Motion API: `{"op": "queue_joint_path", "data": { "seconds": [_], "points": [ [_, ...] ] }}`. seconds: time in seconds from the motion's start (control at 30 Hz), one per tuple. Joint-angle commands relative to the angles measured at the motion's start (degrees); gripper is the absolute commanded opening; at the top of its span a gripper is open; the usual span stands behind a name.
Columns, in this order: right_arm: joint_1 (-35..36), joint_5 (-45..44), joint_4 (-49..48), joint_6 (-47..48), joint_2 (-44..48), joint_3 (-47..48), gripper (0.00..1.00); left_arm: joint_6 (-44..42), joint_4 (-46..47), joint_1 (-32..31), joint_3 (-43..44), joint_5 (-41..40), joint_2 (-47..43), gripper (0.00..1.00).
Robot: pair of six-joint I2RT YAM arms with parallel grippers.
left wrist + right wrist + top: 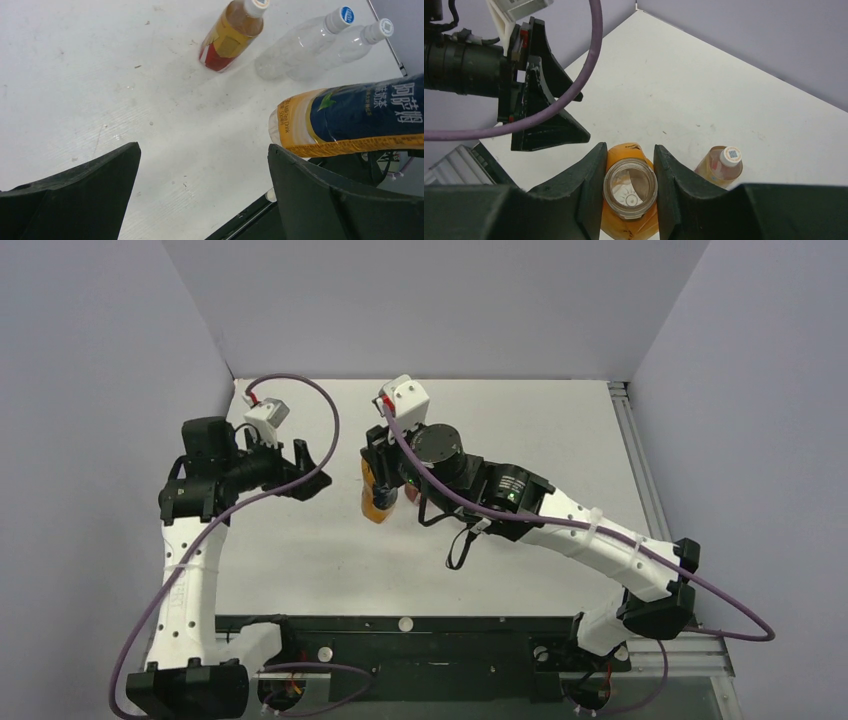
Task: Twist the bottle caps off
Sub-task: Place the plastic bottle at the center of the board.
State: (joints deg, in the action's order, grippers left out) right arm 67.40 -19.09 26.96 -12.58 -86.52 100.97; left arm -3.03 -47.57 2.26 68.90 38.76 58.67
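My right gripper (630, 151) is shut on the neck of the orange bottle (626, 152) with the dark label (370, 112). That neck (630, 192) is open, with no cap on it. My left gripper (202, 150) hangs open and empty just left of that bottle (378, 502), apart from it. The reddish-brown bottle (227, 37) wears a white cap (256, 6). Two clear bottles stand beside it, one with a blue cap (345, 15), one with a white cap (382, 28). The top view hides these three under my right arm.
A small white round thing (272, 195) lies by the black rail (420, 625) at the table's near edge; I cannot tell what it is. Grey walls close the table at the back and left. A metal strip (630, 450) runs along the right edge.
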Motion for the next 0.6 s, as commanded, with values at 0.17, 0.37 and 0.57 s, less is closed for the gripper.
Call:
{"op": "queue_joint_path", "data": {
  "seconds": [0.17, 0.37, 0.57],
  "points": [
    [-2.1, -2.0, -5.0, 0.6, -6.2, 4.2, 0.0, -4.5, -9.6, 3.5, 8.4, -2.1, 5.7, 0.96],
    [-4.6, 0.3, -7.1, 0.4, -11.7, 7.8, 0.0, -4.1, -10.1, 3.6, 10.8, -4.9, 3.8, 0.97],
    [-8.5, 5.1, -9.9, -1.3, -16.8, 10.6, 0.0, -1.7, -10.0, 3.7, 13.3, -6.0, 7.6, 0.97]
  ]
}}
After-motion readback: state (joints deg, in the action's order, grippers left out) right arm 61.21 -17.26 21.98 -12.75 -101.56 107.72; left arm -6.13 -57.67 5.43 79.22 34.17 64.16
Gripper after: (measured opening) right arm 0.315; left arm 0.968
